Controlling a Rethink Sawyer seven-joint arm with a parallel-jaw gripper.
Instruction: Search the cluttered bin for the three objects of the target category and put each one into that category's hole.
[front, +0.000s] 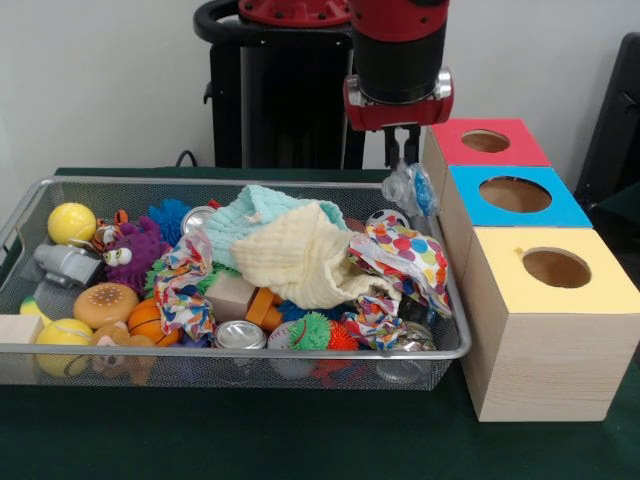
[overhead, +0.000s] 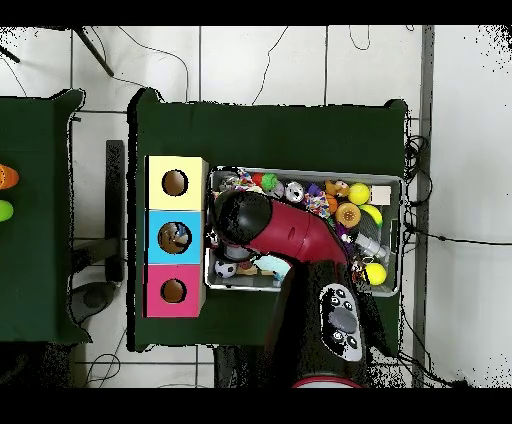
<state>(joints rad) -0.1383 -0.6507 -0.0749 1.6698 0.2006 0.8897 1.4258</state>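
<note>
Item: wire-mesh bin (front: 60, 352) on my green tabletop (front: 250, 440), heaped with soft cloths (front: 300, 255), yellow balls (front: 71, 222), cans and spiky toys. Beside the bin: three wooden boxes, round holes, tops red (front: 487, 141), blue (front: 515, 194), yellow (front: 555, 268). My hand (front: 404, 150) is clamped on a crinkled clear plastic bottle (front: 412, 188), hanging over the bin's end beside the blue box.

Wire-mesh metal bin (front: 300, 362), wooden boxes (front: 545, 365)
</note>
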